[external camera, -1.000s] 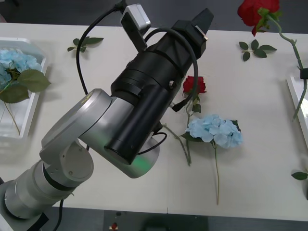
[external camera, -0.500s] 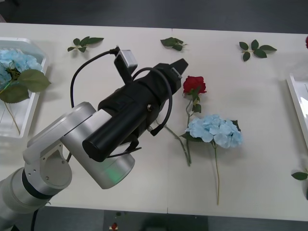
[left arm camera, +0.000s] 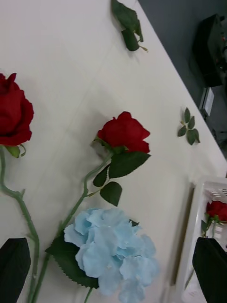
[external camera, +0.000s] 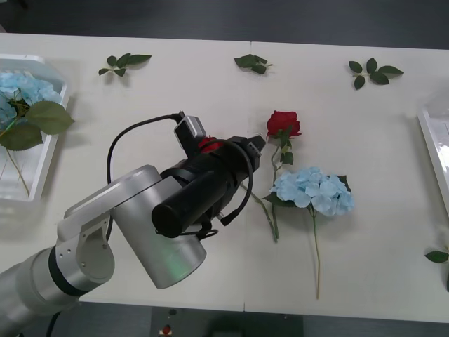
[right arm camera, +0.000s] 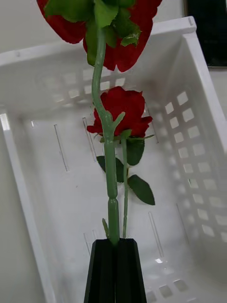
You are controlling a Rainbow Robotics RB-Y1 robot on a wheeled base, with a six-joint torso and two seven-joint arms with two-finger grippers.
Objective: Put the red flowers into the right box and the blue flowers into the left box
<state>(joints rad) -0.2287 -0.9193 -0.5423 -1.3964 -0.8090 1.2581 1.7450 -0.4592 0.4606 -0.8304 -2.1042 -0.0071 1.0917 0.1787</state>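
Observation:
My left gripper (external camera: 247, 149) hovers open over the table's middle, its black fingers (left arm camera: 12, 268) wide apart above a blue flower (left arm camera: 107, 250) (external camera: 313, 189). One red flower (external camera: 283, 124) (left arm camera: 124, 135) lies just beyond it. A second red flower (left arm camera: 11, 115) (external camera: 207, 143) is half hidden behind the gripper in the front view. My right gripper (right arm camera: 115, 265) is shut on the green stem of a red rose (right arm camera: 124, 33), held over the right box (right arm camera: 203, 99) (external camera: 433, 151). Another red rose (right arm camera: 118, 113) lies inside that box. The left box (external camera: 38, 184) holds blue flowers (external camera: 22, 87).
Loose green leaf sprigs lie along the table's far side (external camera: 123, 62) (external camera: 252, 63) (external camera: 372, 71), and one more (external camera: 436, 256) near the right edge. My left arm's bulky forearm (external camera: 175, 210) covers the table's front middle.
My left arm has dropped lower and drawn back toward the blue flower and roses. The rose held at the front view's top right has gone out of that view.

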